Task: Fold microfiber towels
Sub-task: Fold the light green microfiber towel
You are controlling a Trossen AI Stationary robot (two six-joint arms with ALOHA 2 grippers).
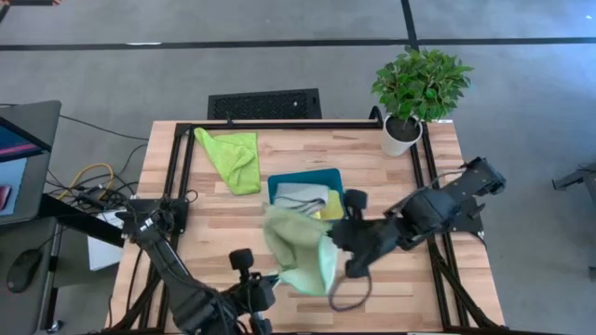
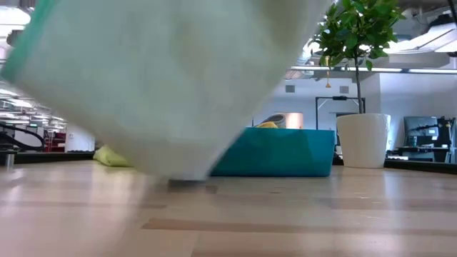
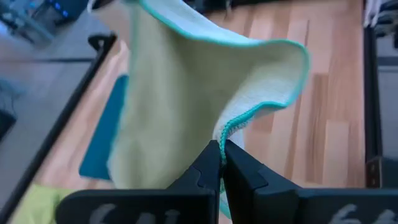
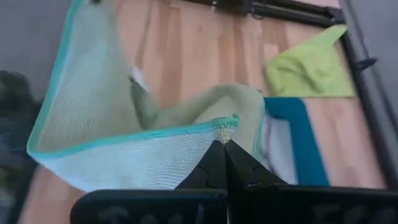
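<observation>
A pale sage green microfiber towel [image 1: 296,247] with a teal stitched edge hangs between my two grippers, above the table's near middle. My left gripper [image 1: 273,282] is shut on it at the near side. My right gripper [image 1: 335,244] is shut on it at the right. In the low view the towel [image 2: 164,86] fills the upper left, and its lowest part hangs close over the wood. A lime green towel [image 1: 233,160] lies crumpled on the table at the far left. A grey towel [image 1: 303,197] and a yellow one [image 1: 331,210] lie in the teal tray [image 1: 279,181]. My left gripper pinches a corner of the sage towel [image 3: 231,127] between its two fingertips, right at the teal stitched hem. From there the cloth rises and spreads away in a slack, curved sheet. My right gripper pinches another corner of the same towel [image 4: 225,129] at the teal hem, between its fingertips, slanting down from the table's right. The cloth sags away from the fingers in a loose pouch, its hem running off to the side.
A potted plant [image 1: 410,102] in a white pot stands at the table's far right corner. Black frame rails [image 1: 182,177] run along the left and right sides of the wooden table [image 1: 391,186]. Bare wood lies to the right of the tray.
</observation>
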